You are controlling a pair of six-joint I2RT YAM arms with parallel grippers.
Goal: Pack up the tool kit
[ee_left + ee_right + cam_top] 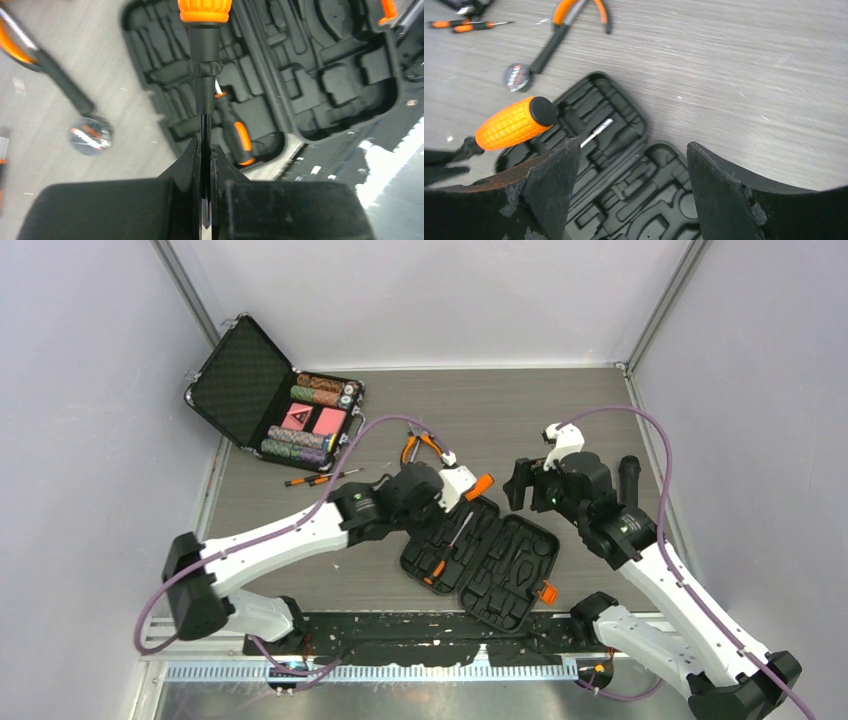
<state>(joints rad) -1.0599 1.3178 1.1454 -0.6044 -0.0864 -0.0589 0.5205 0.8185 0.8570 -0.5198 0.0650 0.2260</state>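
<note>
The tool kit (500, 565) lies open mid-table, a black case with moulded slots (310, 65) (634, 190). One small orange-and-black screwdriver (235, 132) sits in a slot of the left half. My left gripper (206, 150) (455, 483) is shut on the metal shaft of a big screwdriver with an orange handle (205, 10) (481, 485) (514, 124), holding it over the case's left half. My right gripper (634, 147) (520, 485) hovers open over the case's far edge with nothing between its fingers.
Orange-handled pliers (420, 448) (569, 17) and a small round tape-like item (517, 77) (90, 135) lie beyond the case. Two thin screwdrivers (315, 480) (464, 24) lie left. An open briefcase of poker chips (275, 405) stands far left. A black cylinder (628, 478) lies right.
</note>
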